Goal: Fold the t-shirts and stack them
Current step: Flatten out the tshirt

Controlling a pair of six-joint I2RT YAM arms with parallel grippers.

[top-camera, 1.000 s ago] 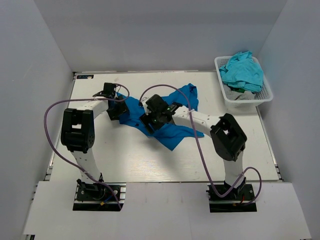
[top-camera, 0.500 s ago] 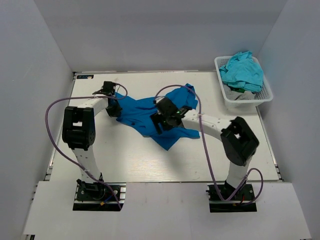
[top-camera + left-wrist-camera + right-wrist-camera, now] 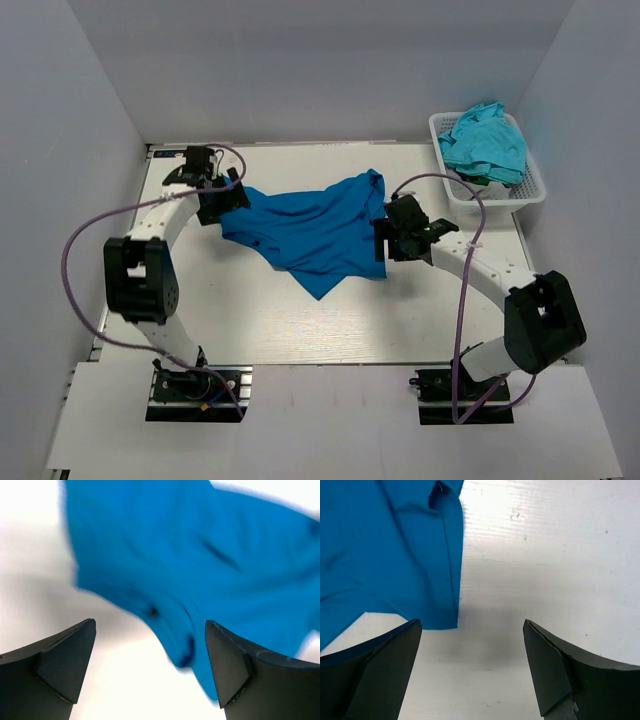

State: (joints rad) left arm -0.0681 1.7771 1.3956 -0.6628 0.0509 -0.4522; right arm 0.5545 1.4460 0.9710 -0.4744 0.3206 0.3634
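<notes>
The royal blue t-shirt point(image 3: 310, 230) lies spread and wrinkled across the middle of the table. My left gripper point(image 3: 230, 200) is at its left edge, and my right gripper point(image 3: 384, 236) is at its right edge. In the left wrist view the left gripper point(image 3: 150, 625) is open, with a blurred fold of the blue t-shirt point(image 3: 200, 570) reaching between the fingers close to the right one. In the right wrist view the right gripper point(image 3: 472, 622) is open over bare table, with the blue t-shirt's corner point(image 3: 395, 565) just ahead of the left finger. The turquoise t-shirts point(image 3: 485, 140) are heaped in the basket.
The white lattice basket point(image 3: 495, 198) stands at the table's back right corner, beside the right wall. Grey walls close in the table on three sides. Purple cables loop over both arms.
The left arm has risen, and the right has swung to the right. The blue t-shirt has shifted a little to the left. The right gripper is now off the cloth.
</notes>
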